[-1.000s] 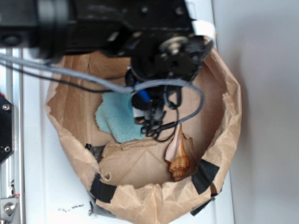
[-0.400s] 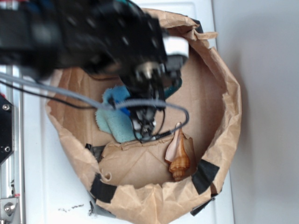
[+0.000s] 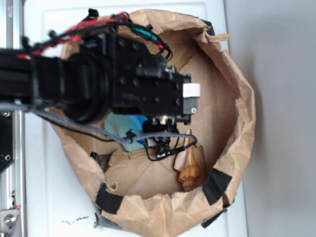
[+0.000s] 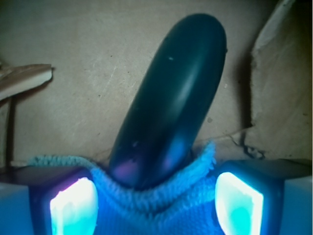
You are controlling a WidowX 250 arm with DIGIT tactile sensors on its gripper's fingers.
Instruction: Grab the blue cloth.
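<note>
Black boxy arm (image 3: pixel 123 84), red and grey cables, white label (image 3: pixel 191 90)

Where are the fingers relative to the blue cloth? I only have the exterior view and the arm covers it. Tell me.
Observer: In the wrist view the gripper is open, with the blue cloth bunched between its two lit pads.
Operator: Report anything else near the pads.
Observer: A dark teal capsule-shaped object lies on the bag floor just ahead, its near end tucked against the cloth's raised edge.
Operator: Tell me whether closing would catch it.
Observer: Probably only the cloth. The capsule's end sits centred between the pads but beyond them, though I cannot tell by how much.
</note>
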